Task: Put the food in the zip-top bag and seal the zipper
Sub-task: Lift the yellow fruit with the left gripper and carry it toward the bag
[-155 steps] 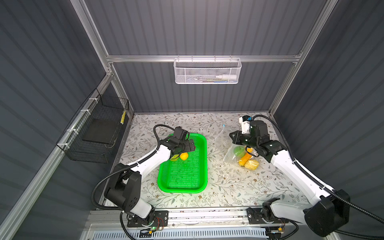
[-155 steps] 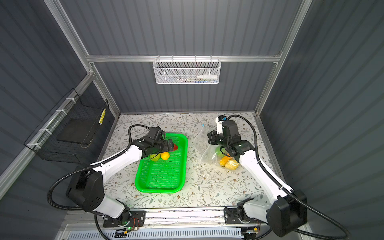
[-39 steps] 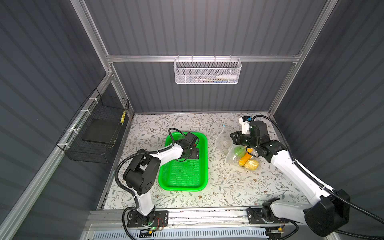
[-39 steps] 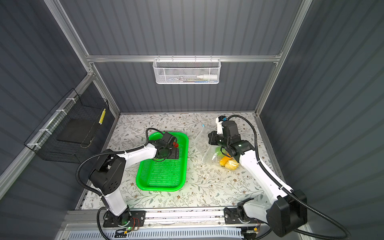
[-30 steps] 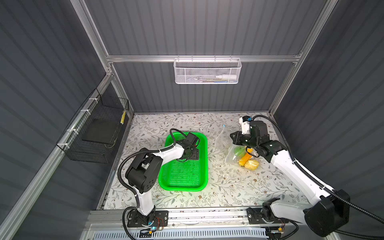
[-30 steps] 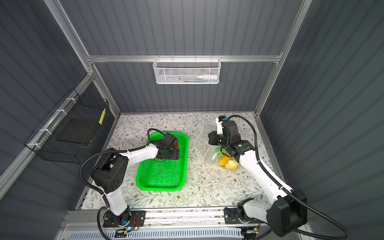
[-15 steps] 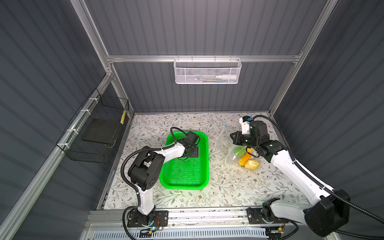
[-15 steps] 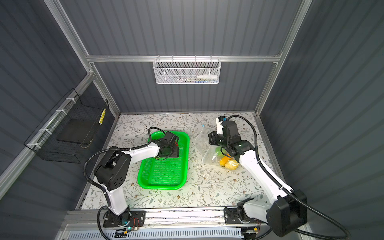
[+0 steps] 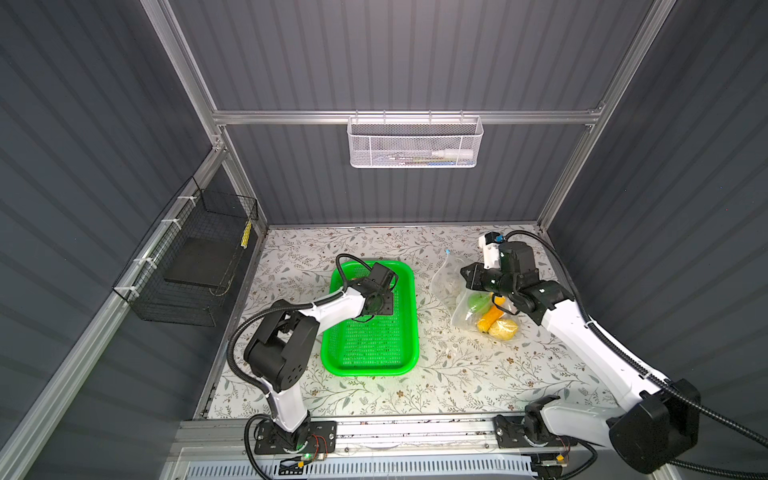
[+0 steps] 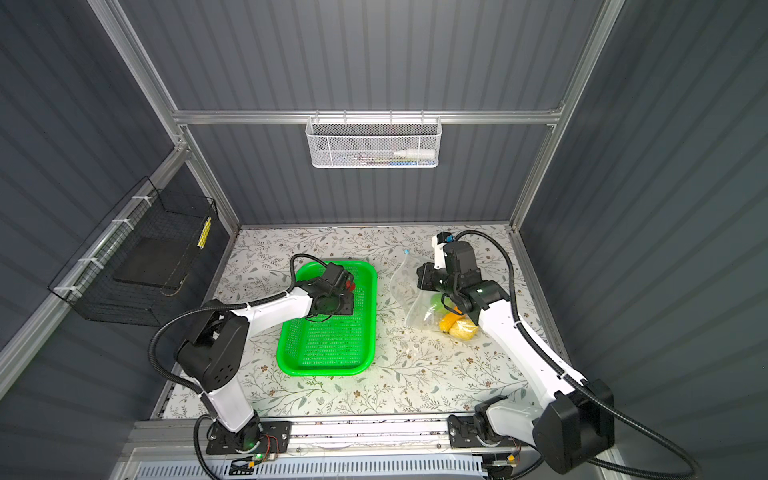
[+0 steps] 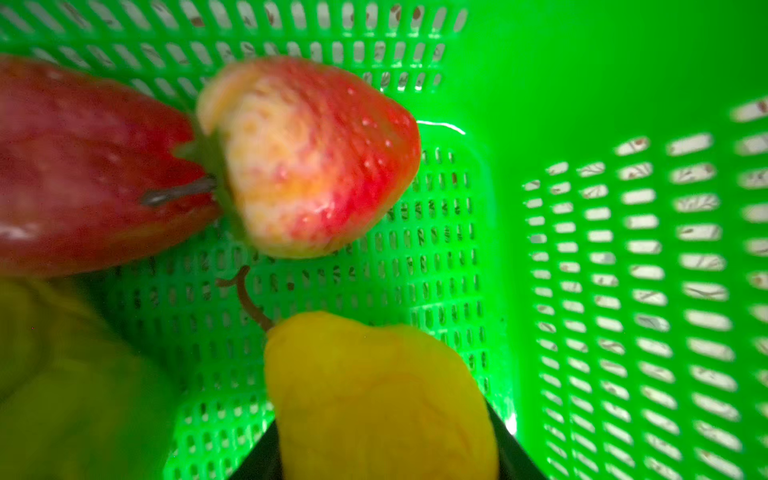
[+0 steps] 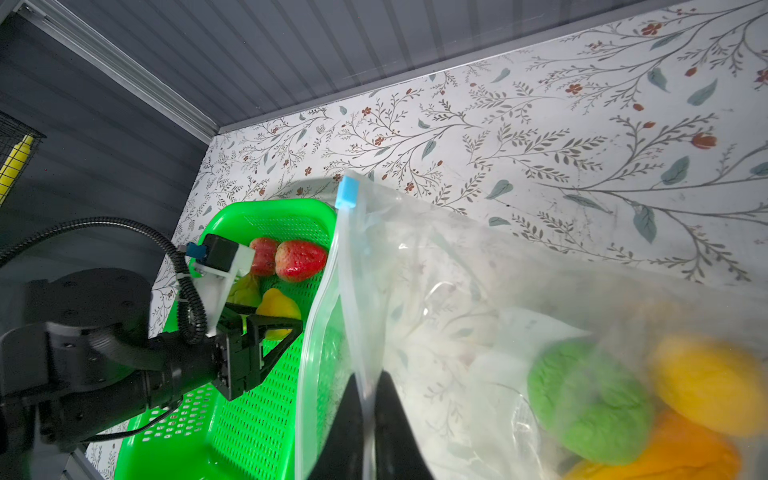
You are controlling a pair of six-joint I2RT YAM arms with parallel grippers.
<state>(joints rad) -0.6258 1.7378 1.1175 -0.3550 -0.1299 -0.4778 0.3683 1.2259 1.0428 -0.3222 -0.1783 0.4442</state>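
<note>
My left hand (image 12: 274,322) stands part-open around the yellow fruit (image 11: 374,395) at the basket's (image 12: 257,415) far end; gripped or not, I cannot tell. My right hand (image 12: 368,382) pinches the bag (image 12: 436,291) mouth, which gapes just beside the basket, to my right.

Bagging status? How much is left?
Done: green bumpy ball, yellow fruit and orange fruit sit in the zip-top bag, its mouth edge pinched by the right tool.
In hand: left tool brackets a yellow pear in the green basket.
Left: two red fruits, a yellowish piece, then the open zipper.
</note>
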